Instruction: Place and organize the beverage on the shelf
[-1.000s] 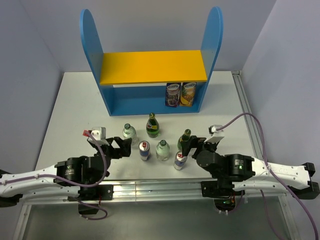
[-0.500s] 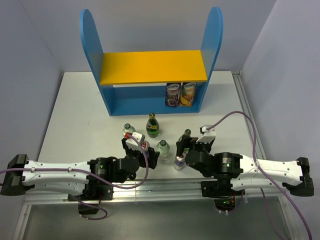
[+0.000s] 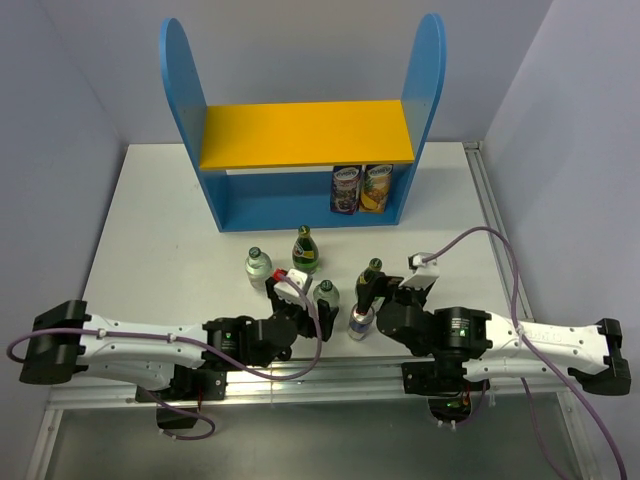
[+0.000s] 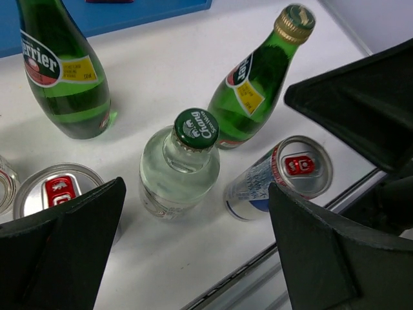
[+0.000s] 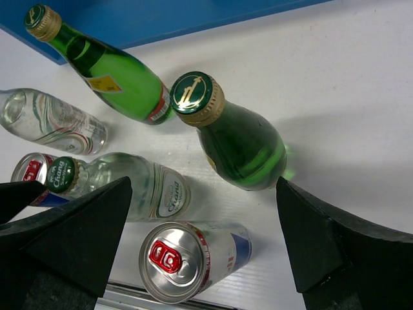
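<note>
While the left pincer (image 4: 195,190) was held wide with nothing gripped, a clear bottle (image 4: 181,168) with a green cap was framed upright in the gap between its fingers (image 4: 58,258), untouched. A first can (image 4: 55,194) was seen beside 1 finger and a second can (image 4: 284,177) beside the other. A green bottle (image 4: 64,77) and a second green bottle (image 4: 255,90) were seen beyond the fingertips. The right pincer (image 5: 204,184) was likewise spread wide and empty. The second green bottle was framed in its gap, with the second can nearer its base. All 6 drinks were stood on the tabletop (image 3: 150,230), and the shelf (image 3: 185,90) was set well ahead of both pincers.
</note>
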Robot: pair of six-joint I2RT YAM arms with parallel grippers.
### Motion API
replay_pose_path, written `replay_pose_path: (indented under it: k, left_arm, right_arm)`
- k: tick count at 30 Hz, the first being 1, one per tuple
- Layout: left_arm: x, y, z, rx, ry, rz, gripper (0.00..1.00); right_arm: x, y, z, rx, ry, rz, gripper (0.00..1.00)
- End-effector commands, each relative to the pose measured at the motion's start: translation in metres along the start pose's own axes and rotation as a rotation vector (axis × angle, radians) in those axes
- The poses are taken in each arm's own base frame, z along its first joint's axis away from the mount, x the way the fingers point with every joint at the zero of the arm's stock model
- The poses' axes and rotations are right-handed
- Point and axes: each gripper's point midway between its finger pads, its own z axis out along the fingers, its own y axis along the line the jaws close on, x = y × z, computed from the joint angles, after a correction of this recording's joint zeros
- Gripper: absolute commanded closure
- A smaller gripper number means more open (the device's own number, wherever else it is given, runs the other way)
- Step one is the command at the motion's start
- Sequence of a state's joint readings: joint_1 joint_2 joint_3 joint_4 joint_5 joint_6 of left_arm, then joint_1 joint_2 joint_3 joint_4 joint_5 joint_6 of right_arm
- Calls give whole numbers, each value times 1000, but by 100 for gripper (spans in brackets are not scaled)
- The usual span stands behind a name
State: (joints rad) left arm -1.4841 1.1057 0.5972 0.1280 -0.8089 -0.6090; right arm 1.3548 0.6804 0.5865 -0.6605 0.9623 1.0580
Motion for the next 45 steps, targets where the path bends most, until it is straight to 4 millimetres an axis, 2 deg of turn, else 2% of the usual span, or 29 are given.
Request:
replay_pose_path:
  k: [1, 9, 18, 22, 24, 28, 29, 31, 32, 34, 38, 45]
  left_arm:
    - [-17, -11, 7, -9, -66, -24, 1]
    - [-13, -9, 24, -60, -100, 26, 1]
    - [-12, -6, 48, -91, -109, 46, 1]
    - [-14, -6, 54, -103, -113, 54, 8]
    - [-14, -6, 56, -106, -116, 53, 14]
    - [-18, -10, 59, -107, -122, 49, 33]
    - [-17, -10, 59, -109, -120, 52, 44]
    - [-17, -10, 62, -119, -118, 53, 58]
    - [-15, -11, 64, -125, -114, 56, 69]
    - [-15, -11, 66, -132, -113, 52, 74]
    - [-13, -10, 68, -153, -106, 48, 100]
    - [-28, -9, 63, -165, -118, 51, 100]
  right_arm:
    - [-7, -8, 1, 18, -45, 38, 0]
    - [7, -11, 2, -12, -19, 49, 0]
    - [10, -11, 4, -14, -15, 41, 0]
    - [10, -12, 3, -22, -17, 48, 0]
    - [10, -11, 3, -28, -19, 50, 0]
    - [10, -11, 3, -29, -18, 48, 0]
    - [10, -11, 3, -28, -19, 49, 0]
    - [10, -12, 3, -29, -20, 50, 0]
    - [10, -11, 3, -32, -21, 52, 0]
    - [10, -11, 3, -36, -20, 54, 0]
    - [9, -10, 2, -47, -21, 60, 0]
    - [9, -10, 2, -55, -21, 63, 0]
